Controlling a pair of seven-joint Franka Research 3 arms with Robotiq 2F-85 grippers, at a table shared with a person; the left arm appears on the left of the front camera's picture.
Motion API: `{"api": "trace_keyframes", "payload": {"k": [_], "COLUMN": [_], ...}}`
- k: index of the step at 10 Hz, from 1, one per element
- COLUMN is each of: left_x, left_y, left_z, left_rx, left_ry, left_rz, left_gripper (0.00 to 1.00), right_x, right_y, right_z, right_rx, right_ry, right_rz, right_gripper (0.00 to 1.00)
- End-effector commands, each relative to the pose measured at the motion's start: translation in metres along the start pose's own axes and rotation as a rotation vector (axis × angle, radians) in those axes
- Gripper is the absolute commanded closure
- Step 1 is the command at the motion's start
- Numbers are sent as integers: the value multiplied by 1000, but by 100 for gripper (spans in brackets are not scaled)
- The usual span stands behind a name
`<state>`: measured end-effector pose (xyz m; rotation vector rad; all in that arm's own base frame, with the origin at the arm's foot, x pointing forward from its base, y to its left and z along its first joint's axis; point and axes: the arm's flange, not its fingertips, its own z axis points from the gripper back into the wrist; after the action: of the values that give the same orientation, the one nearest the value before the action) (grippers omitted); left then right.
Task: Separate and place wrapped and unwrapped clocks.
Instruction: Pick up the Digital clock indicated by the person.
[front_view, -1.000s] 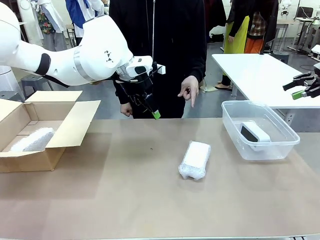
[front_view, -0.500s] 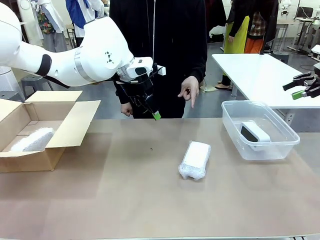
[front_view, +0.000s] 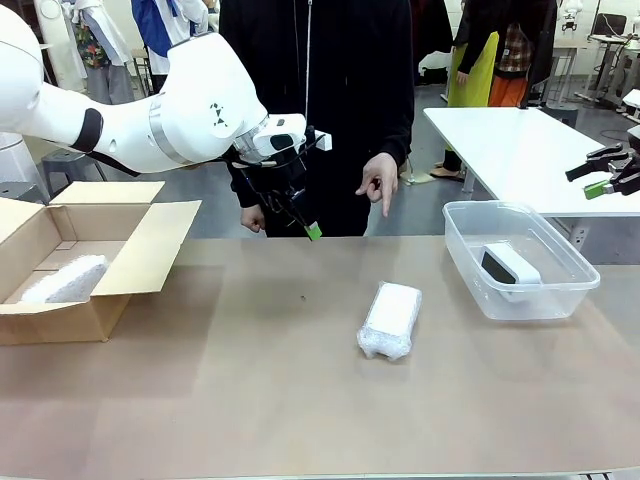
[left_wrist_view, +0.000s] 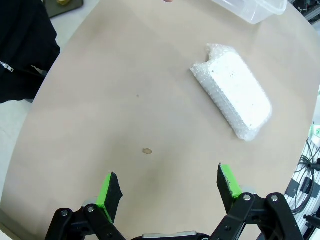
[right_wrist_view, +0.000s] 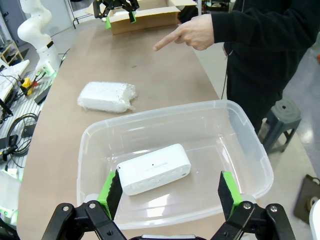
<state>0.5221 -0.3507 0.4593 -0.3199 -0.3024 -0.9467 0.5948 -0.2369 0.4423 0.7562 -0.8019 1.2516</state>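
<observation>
One wrapped clock (front_view: 390, 318) lies in bubble wrap mid-table, also seen in the left wrist view (left_wrist_view: 232, 90) and the right wrist view (right_wrist_view: 107, 96). A second wrapped clock (front_view: 68, 280) rests inside the cardboard box (front_view: 150, 245). The unwrapped clock (front_view: 510, 268), a smooth white block (right_wrist_view: 154, 168), sits in the clear plastic bin (front_view: 470, 255). My left gripper (front_view: 300, 222) hovers open and empty above the table's far side, left of the middle bundle (left_wrist_view: 169, 185). My right gripper (front_view: 590, 180) hangs open and empty over the bin (right_wrist_view: 170, 186).
A person in black stands at the far edge, one hand (front_view: 380, 180) pointing down toward the table (right_wrist_view: 187, 35). The box's open flaps spread at the left. Bare brown tabletop (front_view: 250, 390) runs between box and bin. A white table (front_view: 520, 150) stands behind at the right.
</observation>
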Motion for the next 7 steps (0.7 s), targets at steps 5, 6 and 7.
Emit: {"api": "trace_keyframes", "payload": {"k": [5,6,7], "left_x": [3,10,20], "left_y": [4,4,-2], "left_z": [-12,-20,-27], "left_rx": [-16,-19,-20], "left_ry": [-7,2,2], "left_rz": [95,146,178], "left_gripper": [0,0,0], "right_x": [0,0,0], "right_y": [0,0,0], "right_z": [-2,-2,-2], "right_rx": [3,3,3], "right_ry": [-7,-7,-7], "right_rz": [1,1,1], "right_gripper": [0,0,0]}}
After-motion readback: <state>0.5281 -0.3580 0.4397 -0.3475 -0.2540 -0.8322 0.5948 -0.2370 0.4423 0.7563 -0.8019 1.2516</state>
